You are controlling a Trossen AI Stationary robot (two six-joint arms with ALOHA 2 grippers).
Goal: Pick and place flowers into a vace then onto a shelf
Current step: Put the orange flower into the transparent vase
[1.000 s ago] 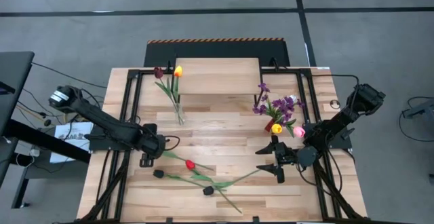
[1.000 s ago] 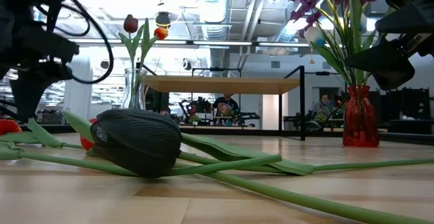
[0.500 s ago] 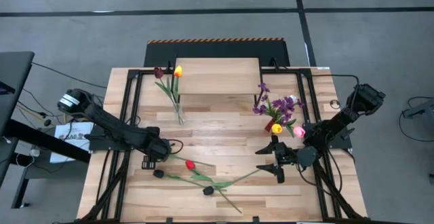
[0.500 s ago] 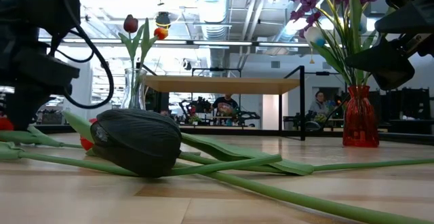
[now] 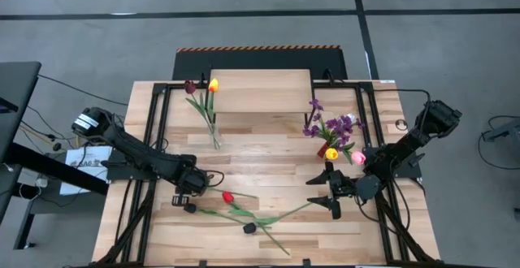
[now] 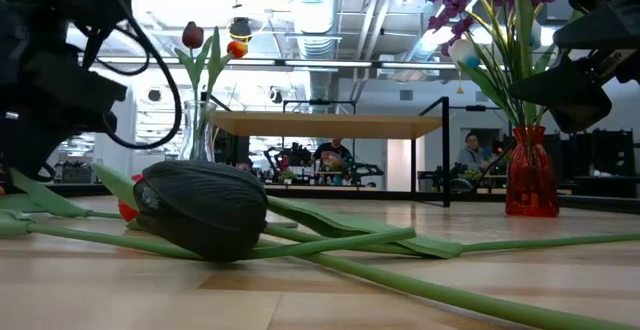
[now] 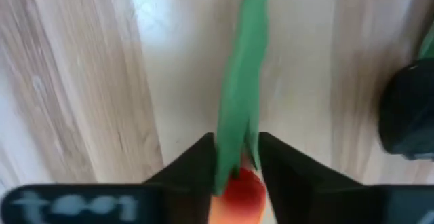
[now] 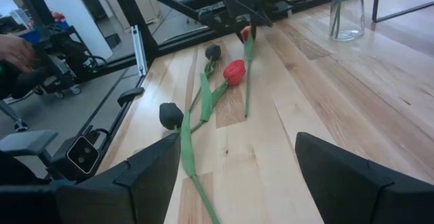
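High view, left gripper [image 5: 185, 196]: low over the tabletop [image 5: 268, 175] at about 8 o'clock from its centre, at the near-left cluster of loose flowers.
Left wrist view, fingers [image 7: 190, 173]: closing around a green stem [image 7: 237, 88] just beside an orange-red flower head [image 7: 237, 195]; a black tulip head [image 7: 407, 108] lies close by at 3 o'clock.
Right gripper [image 5: 331, 195]: hovers at about 4 o'clock from the tabletop's centre, fingers [image 8: 146, 180] spread wide apart and holding nothing.
Loose flowers: a red tulip [image 5: 228, 196], a black tulip [image 5: 189, 208] and a second black tulip [image 5: 249, 228] lie on the tabletop with their stems crossing, between the two grippers.
Clear vase [image 5: 214, 136]: stands upright at 10 o'clock from centre, just in front of the shelf [image 5: 260, 91], holding a dark red and a yellow-orange tulip [image 5: 213, 84].
Red vase [image 5: 323, 149]: stands at 2 o'clock from centre, filled with purple sprigs [image 5: 329, 126], a yellow bloom and a pink one.
Low view: the nearest black tulip fills the foreground; people sit in the room behind.
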